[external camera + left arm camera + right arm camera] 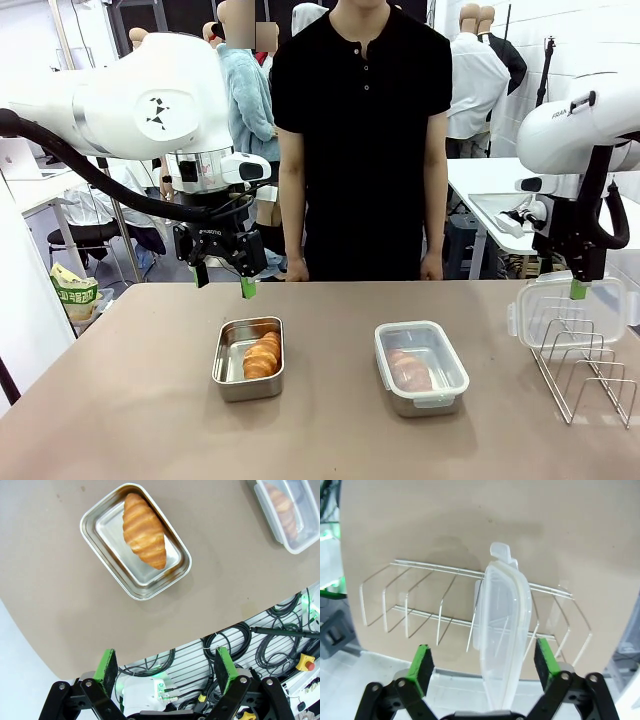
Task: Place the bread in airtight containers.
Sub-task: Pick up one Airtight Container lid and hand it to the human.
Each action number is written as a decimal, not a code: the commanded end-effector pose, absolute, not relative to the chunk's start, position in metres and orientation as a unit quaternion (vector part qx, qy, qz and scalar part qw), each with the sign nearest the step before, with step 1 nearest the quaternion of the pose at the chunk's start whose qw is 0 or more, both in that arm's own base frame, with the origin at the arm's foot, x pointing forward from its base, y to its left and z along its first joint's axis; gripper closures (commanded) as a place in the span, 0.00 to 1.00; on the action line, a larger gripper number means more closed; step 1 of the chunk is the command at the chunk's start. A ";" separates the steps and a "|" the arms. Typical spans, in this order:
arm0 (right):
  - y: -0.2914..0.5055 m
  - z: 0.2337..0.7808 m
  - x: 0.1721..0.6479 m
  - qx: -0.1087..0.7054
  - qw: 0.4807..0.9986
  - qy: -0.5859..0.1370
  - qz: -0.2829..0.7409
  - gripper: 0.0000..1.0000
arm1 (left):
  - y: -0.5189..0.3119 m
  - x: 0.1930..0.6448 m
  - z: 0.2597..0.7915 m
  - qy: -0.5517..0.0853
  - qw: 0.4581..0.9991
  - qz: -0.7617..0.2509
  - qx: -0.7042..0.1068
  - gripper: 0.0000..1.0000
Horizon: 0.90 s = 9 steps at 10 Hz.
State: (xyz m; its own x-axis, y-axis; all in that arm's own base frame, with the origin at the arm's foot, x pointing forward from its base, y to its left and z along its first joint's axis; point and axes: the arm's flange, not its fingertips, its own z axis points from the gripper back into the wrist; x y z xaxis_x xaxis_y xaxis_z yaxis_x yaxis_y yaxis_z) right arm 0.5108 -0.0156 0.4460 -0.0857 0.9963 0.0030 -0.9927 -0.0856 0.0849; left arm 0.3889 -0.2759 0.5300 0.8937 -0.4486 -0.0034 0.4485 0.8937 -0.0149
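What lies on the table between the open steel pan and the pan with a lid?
Nothing: in the front view the stretch of table between the open pan and the lidded pan is bare.

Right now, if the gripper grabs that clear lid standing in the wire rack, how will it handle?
The clear lid looks thin and plastic, so probably light and slightly flexible. Its glossy faces may be slippery. Standing on edge between the wire rack dividers, it could tip or snag when lifted.
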 end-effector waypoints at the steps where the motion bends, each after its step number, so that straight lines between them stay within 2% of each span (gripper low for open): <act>1: -0.025 0.435 0.512 0.022 0.690 0.040 0.723 0.00 | -0.275 0.389 0.532 0.002 0.973 -0.230 -0.003 0.00; 8: -0.032 0.414 0.517 0.041 0.689 0.040 0.723 0.00 | -0.275 0.389 0.532 0.002 0.973 -0.230 -0.003 0.00; 9: -0.033 0.415 0.516 0.042 0.690 0.041 0.721 0.04 | -0.275 0.389 0.532 0.002 0.973 -0.230 -0.003 0.00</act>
